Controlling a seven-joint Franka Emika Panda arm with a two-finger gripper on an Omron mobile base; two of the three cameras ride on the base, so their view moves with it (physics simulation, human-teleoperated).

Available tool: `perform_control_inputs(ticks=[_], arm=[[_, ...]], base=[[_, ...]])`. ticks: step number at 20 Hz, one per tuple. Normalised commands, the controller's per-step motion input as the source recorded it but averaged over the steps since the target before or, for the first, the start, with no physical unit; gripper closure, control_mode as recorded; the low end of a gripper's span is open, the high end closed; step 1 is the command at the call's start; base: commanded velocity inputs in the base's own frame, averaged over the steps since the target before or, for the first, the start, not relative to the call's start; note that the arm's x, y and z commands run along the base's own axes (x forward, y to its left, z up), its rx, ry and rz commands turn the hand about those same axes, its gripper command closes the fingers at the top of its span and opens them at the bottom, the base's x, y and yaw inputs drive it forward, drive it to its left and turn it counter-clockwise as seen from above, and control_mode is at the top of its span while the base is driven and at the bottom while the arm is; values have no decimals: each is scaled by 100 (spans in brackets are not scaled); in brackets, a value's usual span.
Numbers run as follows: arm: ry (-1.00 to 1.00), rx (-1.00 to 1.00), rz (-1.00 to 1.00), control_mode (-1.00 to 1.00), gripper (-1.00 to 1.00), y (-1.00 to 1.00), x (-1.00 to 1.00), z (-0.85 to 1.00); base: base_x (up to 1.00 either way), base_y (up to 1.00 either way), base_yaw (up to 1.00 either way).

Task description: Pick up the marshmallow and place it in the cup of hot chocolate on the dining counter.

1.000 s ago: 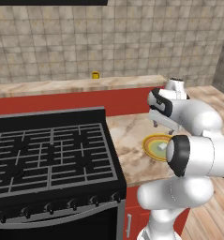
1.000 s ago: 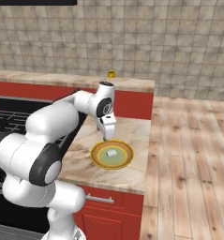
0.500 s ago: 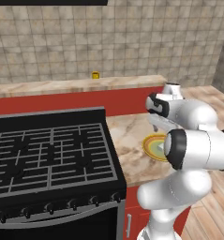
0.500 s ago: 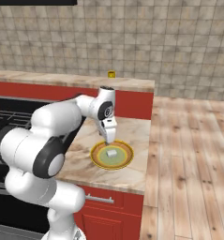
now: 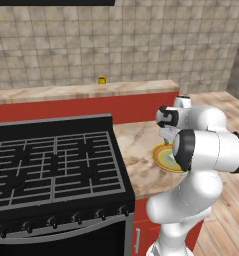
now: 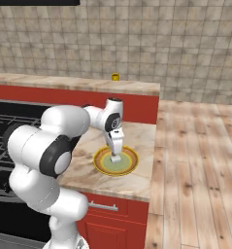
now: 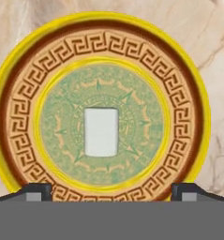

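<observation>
A glossy white arm (image 6: 64, 126) of rounded segments with dark joint rings, ending in a white tool (image 6: 115, 155) with small dark tips.

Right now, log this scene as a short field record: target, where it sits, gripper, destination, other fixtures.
target: marshmallow, white block
sits on: centre of the round yellow plate, on the near counter
gripper: gripper open, above the plate, fingertips still above the marshmallow, not touching it
destination: cup of hot chocolate, on the dining counter behind
other fixtures: black gas stove beside the near counter
</observation>
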Motion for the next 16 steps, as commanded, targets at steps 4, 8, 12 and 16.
perform_control_inputs(ticks=[4, 8, 12, 16], arm=[[0, 0, -4, -100, -100, -16, 25, -36], [2, 0, -4, -100, -100, -12, 22, -28], [2, 0, -3, -100, -100, -7, 14, -24], [1, 0, -1, -100, -100, 0, 2, -18]], base=[[0, 0, 0], [0, 0, 0], [0, 0, 0], [0, 0, 0]])
